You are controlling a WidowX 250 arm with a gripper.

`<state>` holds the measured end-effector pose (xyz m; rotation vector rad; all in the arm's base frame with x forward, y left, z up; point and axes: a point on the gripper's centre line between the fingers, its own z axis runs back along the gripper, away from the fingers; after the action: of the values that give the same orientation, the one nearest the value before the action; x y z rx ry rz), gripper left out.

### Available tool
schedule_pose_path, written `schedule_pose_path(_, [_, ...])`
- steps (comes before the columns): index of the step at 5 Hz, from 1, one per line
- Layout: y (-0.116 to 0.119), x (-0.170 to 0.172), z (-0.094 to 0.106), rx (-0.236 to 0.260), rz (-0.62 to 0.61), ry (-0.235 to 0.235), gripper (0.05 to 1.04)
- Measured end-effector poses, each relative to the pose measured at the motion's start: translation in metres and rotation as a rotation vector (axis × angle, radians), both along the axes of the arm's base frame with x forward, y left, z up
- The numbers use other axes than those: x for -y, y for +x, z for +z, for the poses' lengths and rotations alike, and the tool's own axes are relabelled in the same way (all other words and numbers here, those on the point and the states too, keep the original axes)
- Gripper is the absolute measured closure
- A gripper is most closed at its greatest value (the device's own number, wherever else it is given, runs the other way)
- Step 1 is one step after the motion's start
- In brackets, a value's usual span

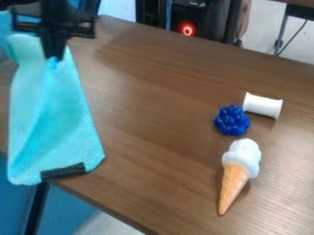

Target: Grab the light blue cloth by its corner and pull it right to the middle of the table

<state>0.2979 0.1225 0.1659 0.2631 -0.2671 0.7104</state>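
Note:
The black gripper (54,51) is at the upper left, shut on the top of a light turquoise cloth (52,114). The cloth hangs down from it in folds, over the table's left edge, and a dark strip crosses its bottom corner. On the right half of the table lie a dark blue berry-like toy (232,120), a white spool-shaped piece (262,105) just beyond it, and a toy ice cream cone (239,170) on its side with its tip toward the near edge.
The brown wooden table (153,105) runs across the view, with its near edge slanting from lower left to bottom centre. Behind its far edge stands a dark computer case (199,20) with a red glowing ring. A cable and table leg show at the upper right.

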Motion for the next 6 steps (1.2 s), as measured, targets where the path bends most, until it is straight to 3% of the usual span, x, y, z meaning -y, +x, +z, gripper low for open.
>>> schedule_pose_path(3, [0.090,0.098,0.000,-0.077,0.024,-0.021,1.033])
schedule_pose_path(4, [0.112,0.126,-0.010,-0.095,0.008,-0.021,1.033])
schedule_pose_path(6, [0.138,0.150,-0.033,-0.094,0.033,-0.025,1.033])
